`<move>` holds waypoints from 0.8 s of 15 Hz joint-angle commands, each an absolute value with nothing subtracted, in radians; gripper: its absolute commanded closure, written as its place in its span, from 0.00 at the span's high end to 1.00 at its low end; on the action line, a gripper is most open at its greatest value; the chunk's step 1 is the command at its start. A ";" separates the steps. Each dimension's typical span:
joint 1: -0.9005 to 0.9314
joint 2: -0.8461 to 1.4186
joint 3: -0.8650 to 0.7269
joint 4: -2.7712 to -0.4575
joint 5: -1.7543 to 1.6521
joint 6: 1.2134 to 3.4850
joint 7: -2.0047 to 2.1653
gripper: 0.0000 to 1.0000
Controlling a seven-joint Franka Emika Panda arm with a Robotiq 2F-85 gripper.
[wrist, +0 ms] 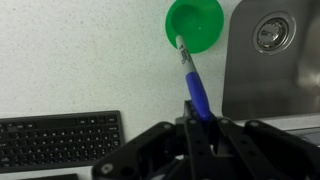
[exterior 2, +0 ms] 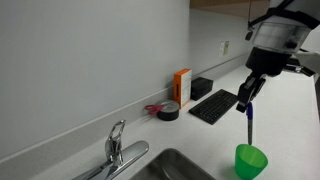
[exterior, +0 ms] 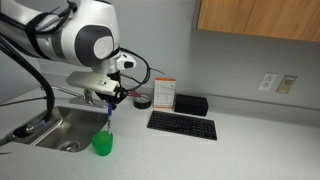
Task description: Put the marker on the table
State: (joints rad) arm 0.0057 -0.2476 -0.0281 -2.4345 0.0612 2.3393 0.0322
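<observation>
My gripper (exterior: 110, 100) is shut on the blue marker (exterior: 108, 118) and holds it upright above the small green cup (exterior: 102, 144). In an exterior view the marker (exterior 2: 249, 123) hangs from the gripper (exterior 2: 246, 101), its lower end at or just inside the cup's (exterior 2: 251, 160) mouth. In the wrist view the marker (wrist: 193, 85) runs from my jaws (wrist: 200, 125) to its pale tip over the cup (wrist: 194, 25). The cup stands on the light grey table (exterior: 240, 150), also seen in the other views (exterior 2: 290, 110) (wrist: 90, 60).
A steel sink (exterior: 50, 128) with a faucet (exterior 2: 115, 150) lies beside the cup. A black keyboard (exterior: 182, 125) lies on the table, with a black box (exterior: 190, 104), an orange box (exterior: 163, 93) and a tape roll (exterior 2: 168, 112) near the wall.
</observation>
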 commanded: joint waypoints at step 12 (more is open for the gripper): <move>-0.082 -0.289 -0.150 -2.427 0.080 2.274 -0.054 0.04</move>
